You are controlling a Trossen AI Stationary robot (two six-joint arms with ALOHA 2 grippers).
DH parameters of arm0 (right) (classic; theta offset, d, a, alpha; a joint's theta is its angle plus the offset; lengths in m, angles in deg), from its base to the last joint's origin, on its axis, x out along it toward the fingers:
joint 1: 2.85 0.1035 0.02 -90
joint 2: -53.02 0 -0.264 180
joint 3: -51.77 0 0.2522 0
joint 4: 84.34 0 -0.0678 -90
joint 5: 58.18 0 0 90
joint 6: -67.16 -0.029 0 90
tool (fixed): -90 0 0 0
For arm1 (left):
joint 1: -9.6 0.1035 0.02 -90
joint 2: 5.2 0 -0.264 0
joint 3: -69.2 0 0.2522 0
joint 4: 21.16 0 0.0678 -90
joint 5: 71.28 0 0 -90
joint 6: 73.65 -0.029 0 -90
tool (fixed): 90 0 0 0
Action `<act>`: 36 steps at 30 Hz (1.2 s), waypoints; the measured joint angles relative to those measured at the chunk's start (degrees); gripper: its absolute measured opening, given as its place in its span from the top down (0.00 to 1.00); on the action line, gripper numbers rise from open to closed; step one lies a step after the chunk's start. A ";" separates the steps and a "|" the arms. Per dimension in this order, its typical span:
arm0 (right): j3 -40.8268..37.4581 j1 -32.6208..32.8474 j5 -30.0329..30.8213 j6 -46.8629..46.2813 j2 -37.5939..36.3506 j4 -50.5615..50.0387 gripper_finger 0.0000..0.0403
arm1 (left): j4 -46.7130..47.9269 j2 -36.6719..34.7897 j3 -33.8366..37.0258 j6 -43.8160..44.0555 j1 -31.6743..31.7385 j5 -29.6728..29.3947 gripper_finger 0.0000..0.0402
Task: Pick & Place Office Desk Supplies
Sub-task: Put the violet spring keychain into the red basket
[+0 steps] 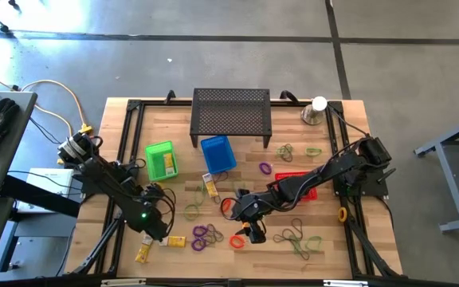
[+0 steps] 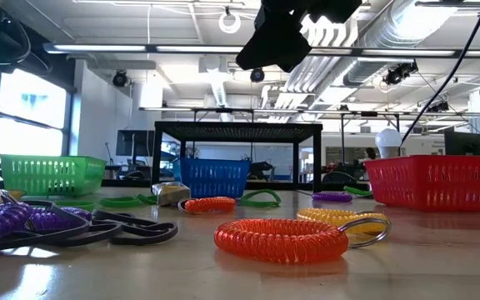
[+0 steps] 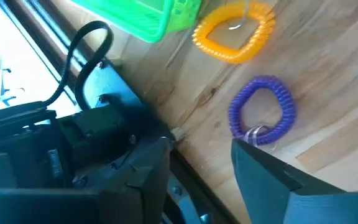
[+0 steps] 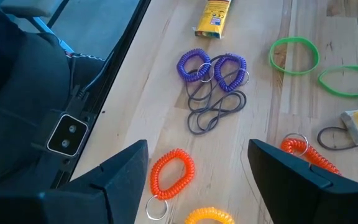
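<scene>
Sorting is only begun: most of the supplies lie loose on the table.

From above I see the green basket at about 10 o'clock with a yellow packet inside, the blue basket near the centre and the red basket at 3 o'clock; what these two hold I cannot tell. Loose coils and bands are spread from 4 to 8 o'clock: the orange coil, the purple coils, green bands and a yellow packet. My right gripper hangs with its fingers spread above the orange coil at 6 o'clock and holds nothing. My left gripper is low at 8 o'clock, fingers apart, empty as far as I see, with a purple coil just ahead.
</scene>
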 joint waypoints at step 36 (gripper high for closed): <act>-0.02 -0.14 0.15 0.44 0.02 0.98 0.34 | -23.04 0.02 8.95 1.08 0.25 -1.25 0.55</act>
